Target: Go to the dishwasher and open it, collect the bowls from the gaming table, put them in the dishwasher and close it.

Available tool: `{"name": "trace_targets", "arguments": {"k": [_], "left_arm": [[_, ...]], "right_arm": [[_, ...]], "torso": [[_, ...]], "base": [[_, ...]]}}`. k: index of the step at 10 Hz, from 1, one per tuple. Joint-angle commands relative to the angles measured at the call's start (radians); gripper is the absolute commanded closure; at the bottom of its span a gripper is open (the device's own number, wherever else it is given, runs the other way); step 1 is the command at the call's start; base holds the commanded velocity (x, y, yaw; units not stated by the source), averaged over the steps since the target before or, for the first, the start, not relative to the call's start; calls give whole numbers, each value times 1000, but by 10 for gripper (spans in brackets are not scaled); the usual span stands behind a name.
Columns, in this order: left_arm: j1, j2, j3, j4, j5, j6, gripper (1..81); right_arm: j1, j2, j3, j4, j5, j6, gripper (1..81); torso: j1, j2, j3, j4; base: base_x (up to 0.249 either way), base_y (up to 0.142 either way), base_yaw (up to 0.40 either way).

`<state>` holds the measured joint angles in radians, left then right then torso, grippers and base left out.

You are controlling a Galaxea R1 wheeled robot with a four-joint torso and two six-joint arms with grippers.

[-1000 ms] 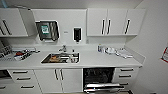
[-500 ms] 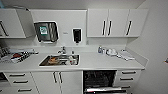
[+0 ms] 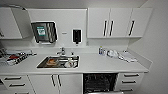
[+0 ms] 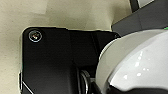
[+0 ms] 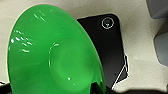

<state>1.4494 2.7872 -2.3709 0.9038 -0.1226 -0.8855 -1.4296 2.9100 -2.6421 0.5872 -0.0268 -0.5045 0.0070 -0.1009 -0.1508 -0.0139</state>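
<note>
Cupboards (image 3: pixel 110 23) hang white on the wall, and under them runs a long white table (image 3: pixel 105 65) with a sink (image 3: pixel 58 62) set in it. Dishes lie in the sink, and something orange is in there too, but it is too blurry to tell what. A tap (image 3: pixel 61 51) stands behind the sink. A small bottle (image 3: pixel 101 50) and some white things sit near the wall on the table's right side. On the wall hang a grey box (image 3: pixel 45 32) and a small black box (image 3: pixel 76 35). The dishwasher (image 3: pixel 99 83) is under the table, right of the sink, between white doors and a stack of drawers (image 3: pixel 130 81). It is open, and its dark inside shows with racks in it. In the right wrist view a wide bright green bowl (image 5: pixel 53 55) shows very big and close, tipped on its side over a pale floor (image 5: pixel 140 37). In the left wrist view a white bowl (image 4: pixel 135 65) shows big and close, also over the pale floor. I cannot tell if the fingers of the left arm are spread or pressed together, and I cannot tell for the right arm either.
</note>
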Motion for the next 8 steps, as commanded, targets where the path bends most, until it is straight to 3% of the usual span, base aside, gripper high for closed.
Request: {"name": "trace_targets", "arguments": {"k": [1, 8], "left_arm": [[-54, -14, 15, 3, 9, 5, 811], [-53, -14, 15, 1, 8, 5, 811]], "right_arm": [[53, -4, 5, -4, -84, -5, 811], [53, -4, 5, -4, -84, -5, 811]], "torso": [[0, 0, 0, 0], [0, 0, 0, 0]], "base": [[135, 0, 0], [135, 0, 0]]}}
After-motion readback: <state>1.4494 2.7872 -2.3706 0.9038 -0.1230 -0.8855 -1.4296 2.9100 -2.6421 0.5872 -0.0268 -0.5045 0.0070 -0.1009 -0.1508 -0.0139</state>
